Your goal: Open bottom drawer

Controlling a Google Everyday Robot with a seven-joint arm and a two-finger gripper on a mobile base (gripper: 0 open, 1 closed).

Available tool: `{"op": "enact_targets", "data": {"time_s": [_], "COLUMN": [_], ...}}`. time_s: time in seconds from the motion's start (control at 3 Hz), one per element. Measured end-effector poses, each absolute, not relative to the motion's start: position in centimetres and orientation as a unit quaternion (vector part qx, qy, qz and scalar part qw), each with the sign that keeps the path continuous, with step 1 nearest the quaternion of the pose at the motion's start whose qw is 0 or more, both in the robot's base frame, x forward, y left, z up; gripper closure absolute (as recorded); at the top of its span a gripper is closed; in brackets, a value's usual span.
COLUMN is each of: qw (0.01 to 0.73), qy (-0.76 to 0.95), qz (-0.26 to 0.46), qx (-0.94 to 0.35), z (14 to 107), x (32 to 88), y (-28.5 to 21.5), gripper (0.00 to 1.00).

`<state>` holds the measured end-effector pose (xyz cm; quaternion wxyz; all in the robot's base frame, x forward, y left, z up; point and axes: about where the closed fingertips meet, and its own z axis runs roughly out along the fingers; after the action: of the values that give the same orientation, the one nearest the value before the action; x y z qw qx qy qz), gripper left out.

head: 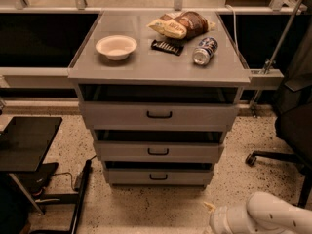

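The bottom drawer (185, 177) is the lowest and narrowest of three grey fronts on the cabinet, with a small black bar handle (158, 176). Its front sits in line with the cabinet, just above the floor. The white arm (265, 217) shows, at the bottom right corner, low and to the right of the cabinet and well apart from the drawer. My gripper lies partly beyond the lower frame edge, a pale finger tip in view.
On the cabinet top (161, 69) are a white bowl (116, 47), a chip bag (181, 25), a dark snack bar (167, 46) and a can (204, 50) on its side. A black stand (27, 143) is at the left, an office chair base (273, 157) at the right.
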<state>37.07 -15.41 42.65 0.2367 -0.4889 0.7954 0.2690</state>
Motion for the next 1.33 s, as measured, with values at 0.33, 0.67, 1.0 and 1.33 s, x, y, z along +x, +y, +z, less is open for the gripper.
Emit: {"op": "enact_targets", "data": {"time_s": [0.33, 0.67, 1.0, 1.33], "qw": [0.306, 0.355, 0.371, 0.372], "qy": [0.773, 0.765, 0.769, 0.774], "qz": [0.266, 0.244, 0.219, 0.197], "qx": [-0.487, -0.478, -0.472, -0.473], "z": [43.4, 46.5, 46.4, 45.5], "x": [39.6, 44.7, 46.4, 46.9], "y": [-8.6, -2.4, -2.2, -2.5], "gripper": [0.00, 0.00, 0.00, 0.00]}}
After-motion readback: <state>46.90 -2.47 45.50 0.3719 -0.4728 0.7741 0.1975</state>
